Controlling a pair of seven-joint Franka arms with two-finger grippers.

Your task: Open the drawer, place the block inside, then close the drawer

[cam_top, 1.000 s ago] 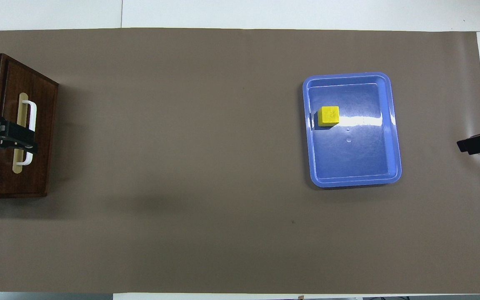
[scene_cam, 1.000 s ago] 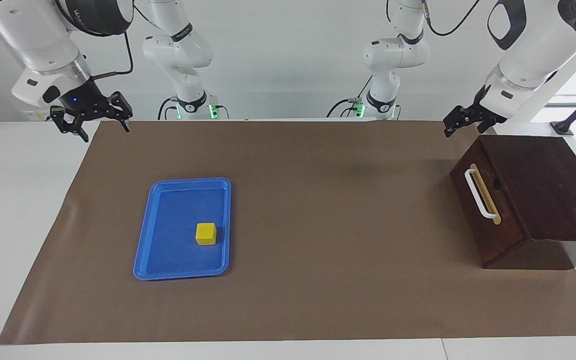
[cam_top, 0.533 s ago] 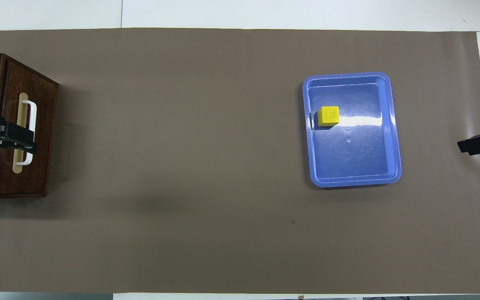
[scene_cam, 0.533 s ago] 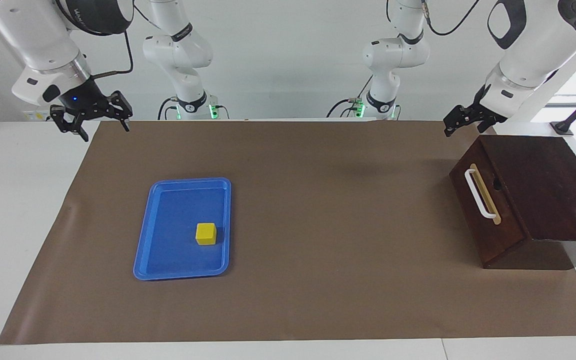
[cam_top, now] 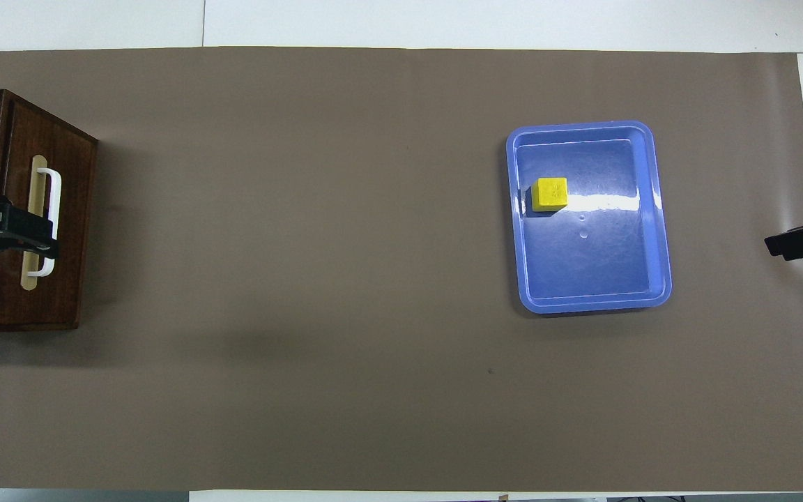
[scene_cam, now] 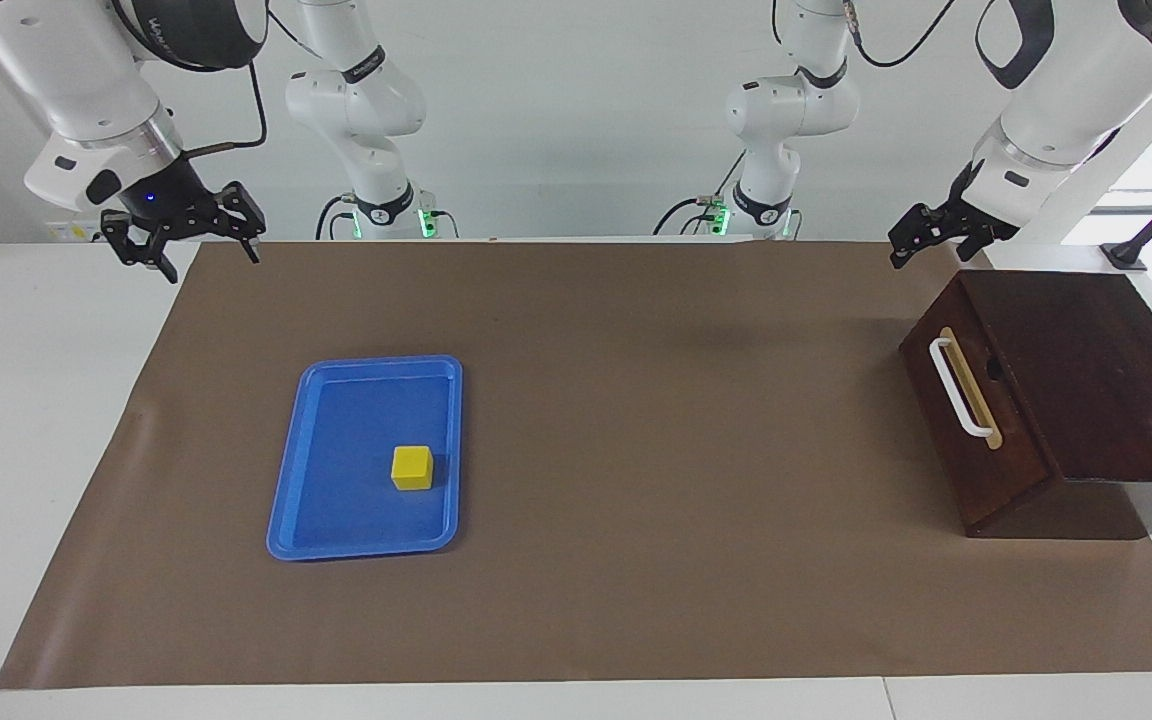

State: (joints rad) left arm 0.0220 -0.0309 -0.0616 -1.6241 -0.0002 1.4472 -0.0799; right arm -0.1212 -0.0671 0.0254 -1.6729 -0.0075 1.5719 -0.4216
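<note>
**A:** Where did the two grippers stand?

**B:** The left gripper (scene_cam: 921, 240) hung in the air over the end of the dark wooden box (scene_cam: 1086, 360) nearer the robots, at the left arm's end of the table, touching nothing. From overhead it covered part of the white bar handle (cam_top: 53, 222), but the facing view showed it well above the box. Its jaws stood apart and empty. I judged it was placed there to come down on the handle first.

**A:** And the other?

**B:** The right gripper (scene_cam: 183, 237) waited over the edge of the brown paper table cover (scene_cam: 636, 450) at the right arm's end, fingers spread wide, holding nothing. That kept it near the tray, probably ready for the block once the drawer was open.

**A:** What was in the containers?

**B:** The flat blue rectangular plastic tray (scene_cam: 306, 500) held only the small bright yellow cube (scene_cam: 412, 467), sitting flat on the tray's floor, close to the long rim that faces the box. The dark brown wooden drawer front (scene_cam: 956, 420) with its tan strip sat flush in the box, so the drawer was shut; what lay inside I could not tell, though it looked untouched.

**A:** So nothing done yet?

**B:** As I read it, no. Opening the drawer was the step in hand.
</note>
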